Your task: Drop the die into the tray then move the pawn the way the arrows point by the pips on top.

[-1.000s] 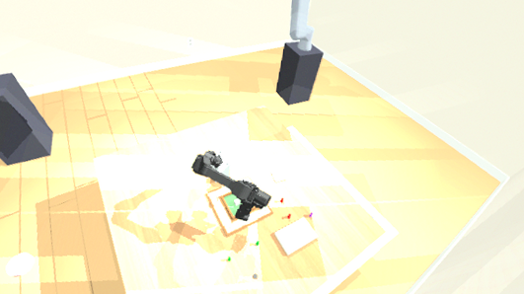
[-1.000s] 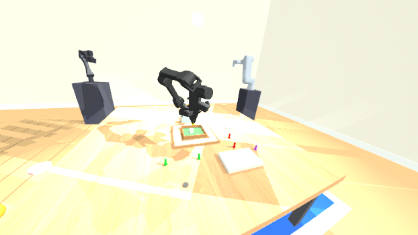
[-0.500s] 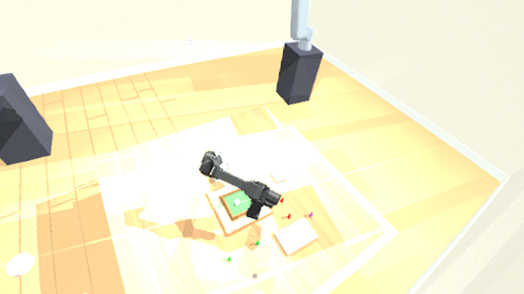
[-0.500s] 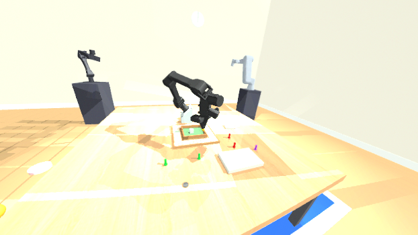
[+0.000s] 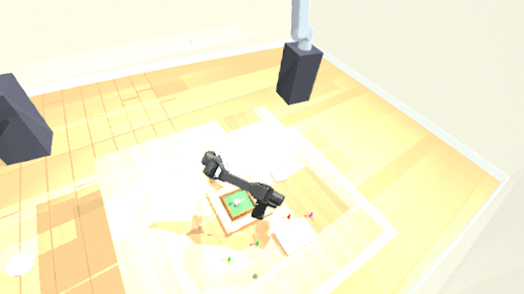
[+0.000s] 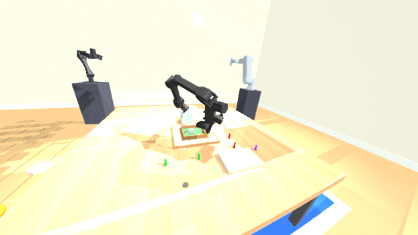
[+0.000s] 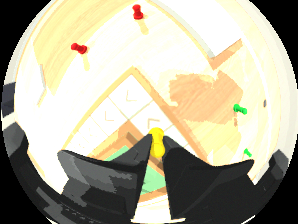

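Observation:
My gripper (image 5: 257,216) (image 6: 207,133) (image 7: 156,138) is shut on the yellow pawn (image 7: 158,146), holding it by the head. The pawn is over the right part of the board (image 5: 224,220) (image 6: 178,143) (image 7: 131,82), near a square with an arrow; whether its base touches cannot be told. The white die (image 5: 237,202) (image 6: 191,131) lies inside the dice tray (image 6: 195,137), on its green floor. The die is hidden behind the fingers in the wrist view, and its top pips are too small to read.
Red pawns (image 6: 229,135) (image 6: 234,145) (image 7: 138,12) and a purple pawn (image 5: 311,214) (image 6: 255,147) stand right of the board. Green pawns (image 6: 199,156) (image 6: 165,162) (image 7: 240,109) stand on its near side. A white slab (image 5: 294,236) (image 6: 240,160) and a dark disc (image 5: 254,276) (image 6: 185,184) lie on the table.

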